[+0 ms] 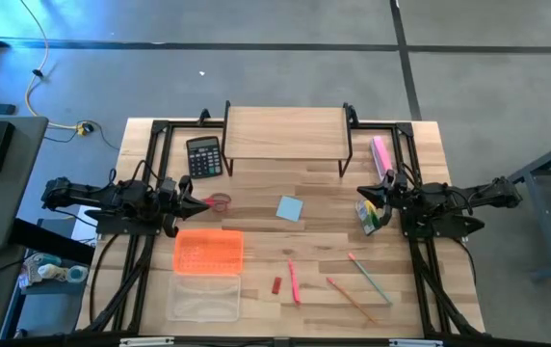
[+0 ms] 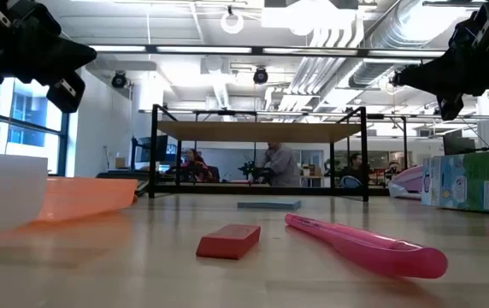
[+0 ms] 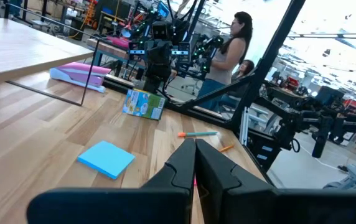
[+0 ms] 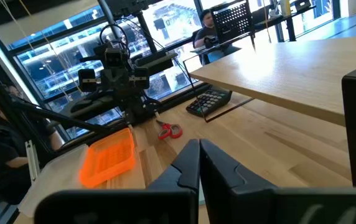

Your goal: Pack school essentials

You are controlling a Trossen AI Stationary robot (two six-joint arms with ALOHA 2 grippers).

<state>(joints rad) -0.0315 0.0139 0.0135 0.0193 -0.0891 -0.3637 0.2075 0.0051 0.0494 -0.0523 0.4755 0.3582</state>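
A light-blue notepad (image 1: pixel 290 208) lies flat at the table's middle. A pink pencil (image 1: pixel 294 281) and a tiny red piece (image 1: pixel 277 285) lie toward the near edge, with an orange pencil (image 1: pixel 350 299) and a pale pencil (image 1: pixel 369 278) to their right. The crayon box (image 1: pixel 369 218) stands upright on the right, below my right gripper (image 1: pixel 360 193). That gripper is shut, level and raised above the table. My left gripper (image 1: pixel 203 204), also shut, hangs level over the left side and points at the notepad (image 3: pixel 106 158).
An open case lies near left, its orange half (image 1: pixel 208 251) beside its clear half (image 1: pixel 204 296). Red scissors (image 1: pixel 220 201) lie by the left gripper. A black calculator (image 1: pixel 203 156), a wooden shelf (image 1: pixel 285 132) and a pink bar (image 1: pixel 381 154) stand along the far side.
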